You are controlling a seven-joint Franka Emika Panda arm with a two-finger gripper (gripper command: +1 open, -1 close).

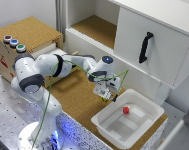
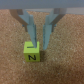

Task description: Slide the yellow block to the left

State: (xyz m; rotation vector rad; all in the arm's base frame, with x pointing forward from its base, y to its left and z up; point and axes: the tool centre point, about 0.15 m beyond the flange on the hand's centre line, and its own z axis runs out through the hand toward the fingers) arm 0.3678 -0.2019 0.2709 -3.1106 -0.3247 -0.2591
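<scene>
One arm, one small cube, and little around them to foul the slide. From the largest down: the cork surface carries the cube, and the white cabinet stands behind it. The white tub, with a red piece inside, sits just beside my hand in the exterior view.

On the wrist feed the hand is partly open, its two fingers over the yellow block. The block rests on the cork, marked with an N. I judge the hand holds nothing.

My worries: the cork looks grippy, so a push applied high could tip the cube rather than slide it. An off-centre push could spin it away from the fingers. I cannot tell how close the fingertips are to the cork; too low and they drag.
</scene>
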